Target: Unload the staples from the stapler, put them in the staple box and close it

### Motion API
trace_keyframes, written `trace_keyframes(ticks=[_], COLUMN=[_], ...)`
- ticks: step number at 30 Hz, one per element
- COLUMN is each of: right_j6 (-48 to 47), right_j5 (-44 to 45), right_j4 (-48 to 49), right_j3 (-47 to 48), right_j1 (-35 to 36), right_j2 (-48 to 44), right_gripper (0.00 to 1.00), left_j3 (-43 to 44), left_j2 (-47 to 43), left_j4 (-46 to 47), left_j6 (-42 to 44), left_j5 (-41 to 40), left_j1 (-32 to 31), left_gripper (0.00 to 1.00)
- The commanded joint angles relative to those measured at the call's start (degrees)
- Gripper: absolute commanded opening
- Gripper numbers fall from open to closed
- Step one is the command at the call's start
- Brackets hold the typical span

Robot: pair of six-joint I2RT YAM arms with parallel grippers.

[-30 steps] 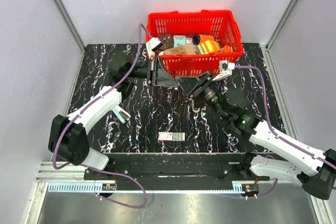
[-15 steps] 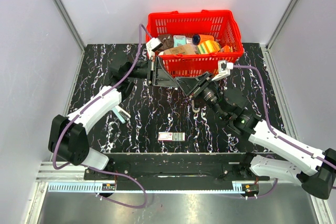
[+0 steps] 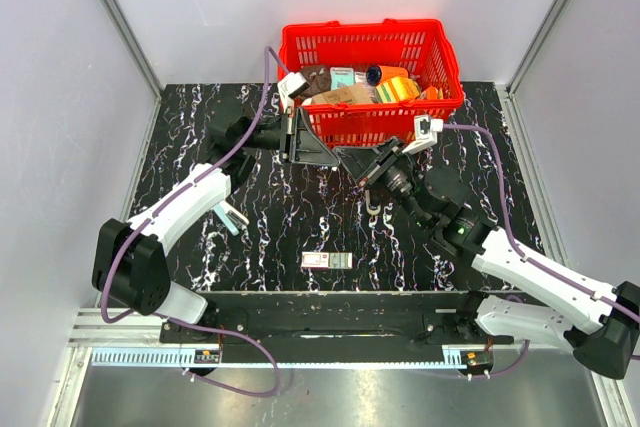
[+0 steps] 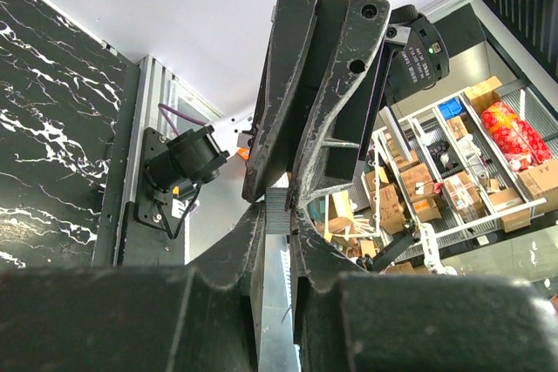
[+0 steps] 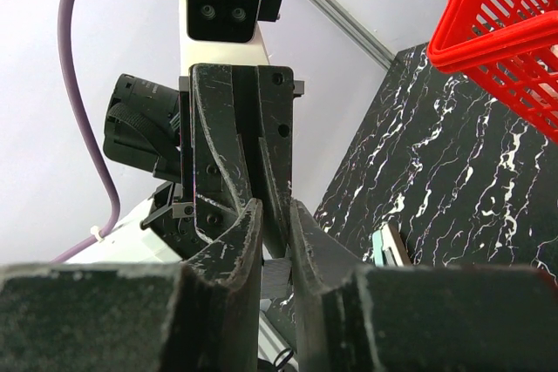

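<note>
Just in front of the red basket (image 3: 370, 27), which is holding cardboard packets (image 3: 345, 95) and yellow-green sticky notes (image 3: 397, 89), the left pincer (image 4: 276, 226) is clamping a small strip of staples above the table (image 3: 300, 217). The right pincer (image 5: 275, 215) is standing narrow around its other end, grip unclear.

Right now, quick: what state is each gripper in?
Left gripper: closed, holding the small strip of staples.
Right gripper: jaws nearly together at the strip's end; whether it grips yet cannot be told.
</note>
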Motion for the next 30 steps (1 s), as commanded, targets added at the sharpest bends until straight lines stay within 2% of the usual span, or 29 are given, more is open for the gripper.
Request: trace_keyframes(ticks=[1, 5, 9, 14, 17, 20, 23, 25, 27, 30], right_j6=[-0.07, 0.19, 0.1, -0.34, -0.25, 0.19, 1.5, 2.82, 4.31, 6.51], right_j5=[-1.17, -0.83, -0.21, 1.46, 3.12, 4.62, 4.8, 4.28, 4.01, 4.01], right_j4=[-1.4, -1.92, -2.71, -6.66, -11.13, -18.33, -25.28, -30.38, -34.68, -42.85], right_j3=[0.7, 0.7, 0.87, 1.84, 2.45, 3.59, 4.56, 5.27, 6.32, 8.6], right_j1=[-0.26, -0.26, -0.26, -0.26, -0.26, -0.26, -0.26, -0.26, -0.26, -0.18], right_j2=[0.91, 1.44, 1.17, 0.21, -0.76, -1.11, -0.06, 1.34, 3.97, 9.32], right_gripper=[0.19, 0.14, 0.12, 0.11, 0.11, 0.11, 0.11, 0.11, 0.1, 0.09], left_j3=[1.21, 0.95, 0.86, 1.56, 2.35, 4.89, 8.93, 11.48, 11.5, 8.87], left_j2=[-2.03, -1.94, -2.29, -2.91, -3.0, -2.82, -1.77, -0.45, 0.86, 2.1], left_j4=[3.24, 3.15, 2.1, -4.74, -10.71, -22.29, -47.66, -60.07, -65.99, -69.17], left_j6=[-0.62, -0.8, -0.18, 5.35, 10.09, 20.86, 41.93, 57.12, 65.44, 73.01], left_j5=[-1.91, -2.09, -2.0, -2.17, -2.17, -2.35, -6.11, -11.9, -17.26, -25.26], left_j1=[1.3, 1.65, 1.74, 2.27, 3.58, 5.78, 7.63, 7.81, 7.81, 7.81], left_gripper=[0.0, 0.03, 0.22, 0.49, 0.58, 0.61, 0.63, 0.63, 0.63, 0.62])
